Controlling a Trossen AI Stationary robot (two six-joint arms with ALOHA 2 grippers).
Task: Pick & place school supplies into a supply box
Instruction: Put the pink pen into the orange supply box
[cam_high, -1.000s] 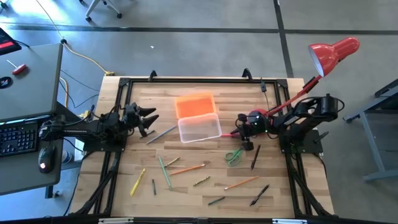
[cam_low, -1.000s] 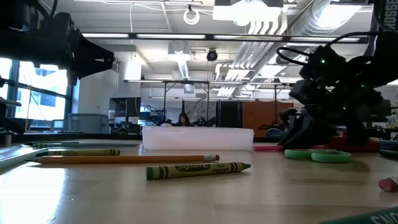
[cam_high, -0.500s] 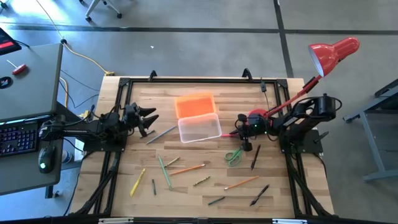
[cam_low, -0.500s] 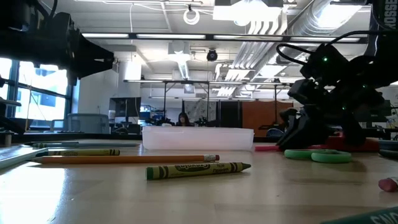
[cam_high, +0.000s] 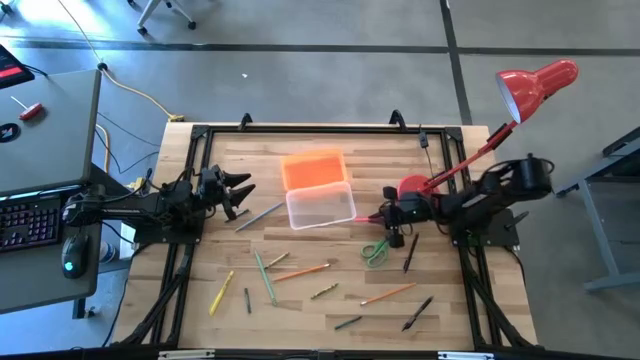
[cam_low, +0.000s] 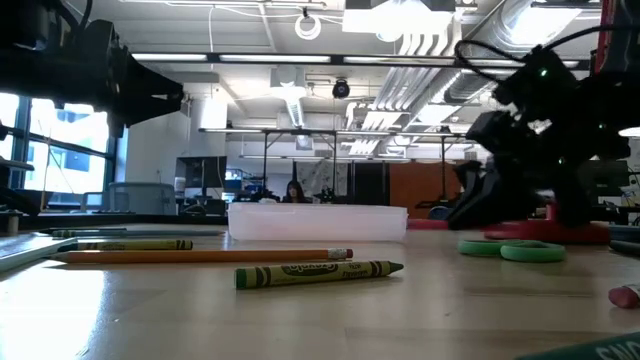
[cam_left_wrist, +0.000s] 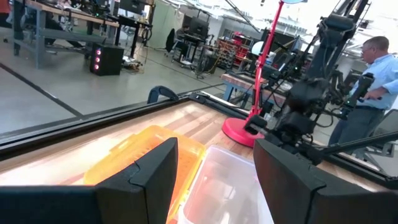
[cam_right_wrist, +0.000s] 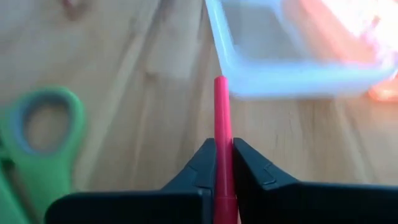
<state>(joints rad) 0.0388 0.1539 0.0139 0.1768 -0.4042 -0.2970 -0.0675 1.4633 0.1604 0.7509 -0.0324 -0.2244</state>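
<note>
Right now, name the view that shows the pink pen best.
Right wrist view: the pink pen fills the centre, clamped in the right gripper. High view shows a thin pink sliver; the low view shows a bit of it between the box and the right gripper; the left wrist view shows none I can make out.

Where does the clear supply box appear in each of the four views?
High view: clear supply box at table centre, below the orange lid.
Low view: middle, far across the table.
Left wrist view: lower centre.
Right wrist view: top, past the pink pen.
Shared landmark: the orange lid beside it.

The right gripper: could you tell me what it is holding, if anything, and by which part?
The right gripper is shut on a pink marker, gripping it partway along its shaft, with the free end pointing toward the clear supply box. The left gripper is open and holds nothing.
</note>
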